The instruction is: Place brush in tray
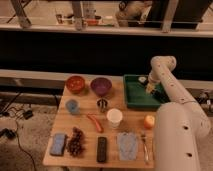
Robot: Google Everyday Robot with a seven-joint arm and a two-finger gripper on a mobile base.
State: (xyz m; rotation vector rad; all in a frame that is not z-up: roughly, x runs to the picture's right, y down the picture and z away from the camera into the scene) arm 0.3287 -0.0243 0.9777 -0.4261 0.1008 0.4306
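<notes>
The green tray (135, 97) stands at the back right of the wooden table. My gripper (150, 89) hangs over the tray's middle on the white arm, low inside the rim. It is shut on the brush, whose pale tan head (142, 79) shows to the upper left of the wrist, over the tray's back part. The black handle is hidden against the arm and the dark tray.
On the table are an orange bowl (76, 84), a purple bowl (101, 86), a blue cup (72, 106), a white cup (114, 118), a red pepper (95, 122), an orange fruit (149, 121), grapes (76, 141), a black remote (102, 148), a blue cloth (128, 145) and a fork (145, 146).
</notes>
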